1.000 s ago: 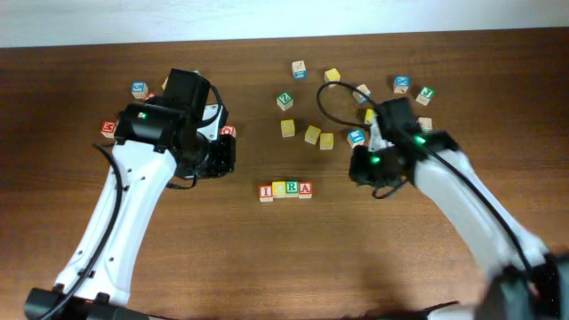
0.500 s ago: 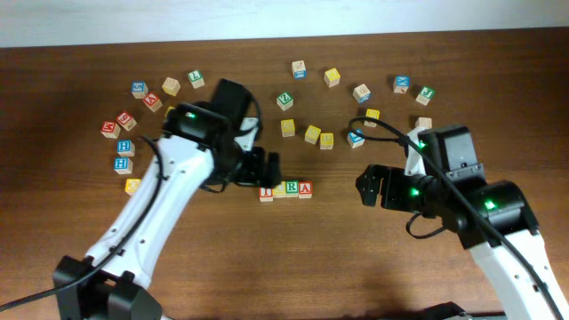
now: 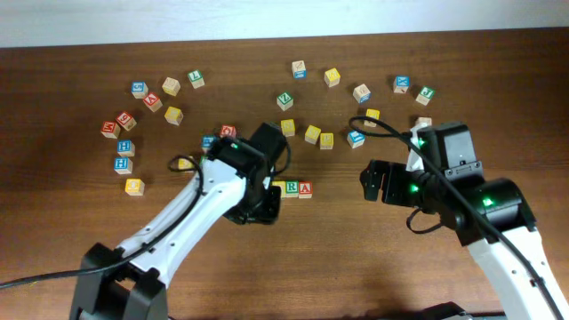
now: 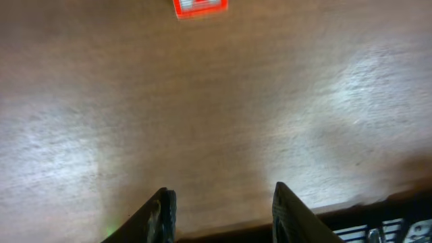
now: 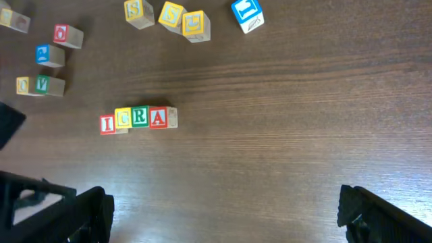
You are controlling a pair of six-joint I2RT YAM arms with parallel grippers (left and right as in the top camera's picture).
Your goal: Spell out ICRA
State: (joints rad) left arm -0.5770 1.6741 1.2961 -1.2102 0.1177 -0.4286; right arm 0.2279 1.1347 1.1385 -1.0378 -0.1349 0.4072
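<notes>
Moved since half a second back: left gripper (image 4: 223,202), swung in over the row's left end, hiding the I from overhead. Fingers (image 4: 162,212) apart, nothing between them, bare counter (image 4: 223,115) below, red-edged block (image 4: 199,5) at far edge of its view. Right gripper (image 5: 223,209) barely shifted, fingers wide apart, empty. ICRA row (image 5: 135,119) mid-counter, blocks touching, between both arms. Loose blocks (image 3: 312,134) scattered beyond
</notes>
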